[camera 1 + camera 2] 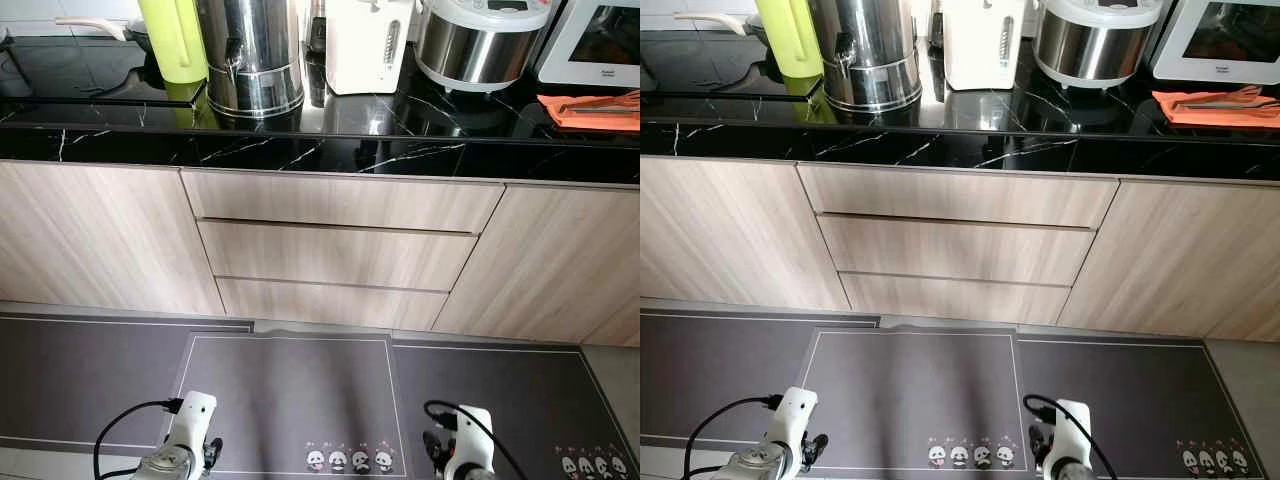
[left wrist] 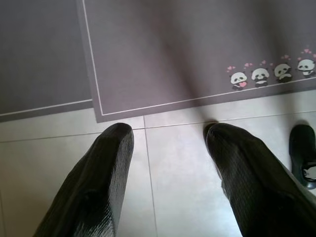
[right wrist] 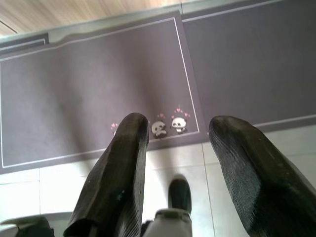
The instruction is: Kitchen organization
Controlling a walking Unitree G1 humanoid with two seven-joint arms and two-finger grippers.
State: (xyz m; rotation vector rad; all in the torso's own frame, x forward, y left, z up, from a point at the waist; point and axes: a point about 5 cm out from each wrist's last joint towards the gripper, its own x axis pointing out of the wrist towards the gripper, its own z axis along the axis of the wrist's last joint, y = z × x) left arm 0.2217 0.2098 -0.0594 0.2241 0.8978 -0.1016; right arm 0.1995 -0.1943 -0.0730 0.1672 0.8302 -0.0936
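Counter [image 1: 330, 150], black marble with white veins, along the top of the head views; on it, from its left end: yellow-green jug [image 1: 174, 38]; steel urn [image 1: 250, 55] with a small tap, just beside the jug; white hot-water dispenser [image 1: 366, 44], set further back; rice cooker [image 1: 482, 40], steel-sided with a white lid; white microwave [image 1: 600, 38] at the right end; orange cloth [image 1: 592, 110] near the front edge, before the microwave.

Cabinets below, pale wood grain: three drawers [image 1: 335, 255] stacked in the middle, all closed; plain doors on either side.

Floor: grey mats [image 1: 290, 395] laid side by side against the cabinet base, thin white border lines, a row of small pandas [image 1: 350, 461] along the near edge of the middle mat; pale tiles nearer the robot.

Left gripper [image 2: 168, 136]: hanging high over the tiles at the mat's near edge, fingers spread apart, nothing between them.

Right gripper [image 3: 177, 133]: hanging high over the mat's edge by the pandas, fingers likewise parted and empty; a black foot [image 3: 178, 195] on the tiles beneath it.
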